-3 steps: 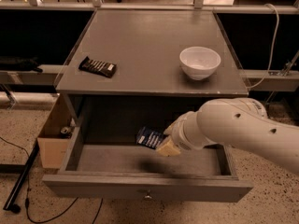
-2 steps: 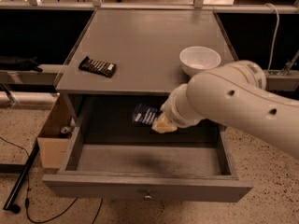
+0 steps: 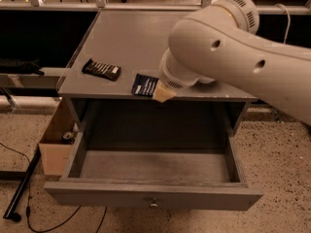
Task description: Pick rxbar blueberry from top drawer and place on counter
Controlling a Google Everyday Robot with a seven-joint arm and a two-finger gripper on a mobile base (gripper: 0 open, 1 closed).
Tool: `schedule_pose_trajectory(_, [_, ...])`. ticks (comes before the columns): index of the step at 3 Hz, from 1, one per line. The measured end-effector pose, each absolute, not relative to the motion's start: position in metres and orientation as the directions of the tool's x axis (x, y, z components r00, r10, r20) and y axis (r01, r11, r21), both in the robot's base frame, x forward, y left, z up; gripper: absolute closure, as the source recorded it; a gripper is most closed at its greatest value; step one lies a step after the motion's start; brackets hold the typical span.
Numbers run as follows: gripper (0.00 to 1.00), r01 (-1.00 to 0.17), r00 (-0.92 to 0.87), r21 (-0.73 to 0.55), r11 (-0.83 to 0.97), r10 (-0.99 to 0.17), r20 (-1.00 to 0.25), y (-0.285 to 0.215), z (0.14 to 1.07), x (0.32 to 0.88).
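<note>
The rxbar blueberry [image 3: 144,85], a navy wrapper with white print, is held at the front edge of the grey counter [image 3: 131,38]. My gripper [image 3: 159,91] is shut on its right end, with a tan fingertip [image 3: 164,94] showing under the big white arm. The bar hangs just above the counter's front lip. The top drawer [image 3: 153,165] stands pulled out below, and its grey inside holds nothing. A small metal knob [image 3: 153,204] sits on its front panel.
A black-brown bar with a white end patch [image 3: 101,70] lies on the counter's left front. My arm [image 3: 233,47] covers the counter's right side. A cardboard box [image 3: 56,140] stands on the floor left of the drawer, with a black pole and cable beside it.
My gripper has lifted the blue bar up out of the drawer to the counter's front edge. The white bowl is now hidden behind my arm.
</note>
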State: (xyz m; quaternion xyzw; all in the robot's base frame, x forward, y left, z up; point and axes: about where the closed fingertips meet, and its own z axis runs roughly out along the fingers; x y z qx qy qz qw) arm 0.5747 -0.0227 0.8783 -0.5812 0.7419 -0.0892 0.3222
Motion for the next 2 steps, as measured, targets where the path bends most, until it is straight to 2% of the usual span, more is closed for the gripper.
schedule_pose_trajectory(1, [1.0, -0.811, -0.075, -0.51, 0.288, -0.914, -0.398, -0.015, 0.903, 0.599])
schedule_pose_trajectory(2, [1.0, -0.807, -0.039, -0.498, 0.319, -0.869, -0.494, -0.027, 0.92, 0.636])
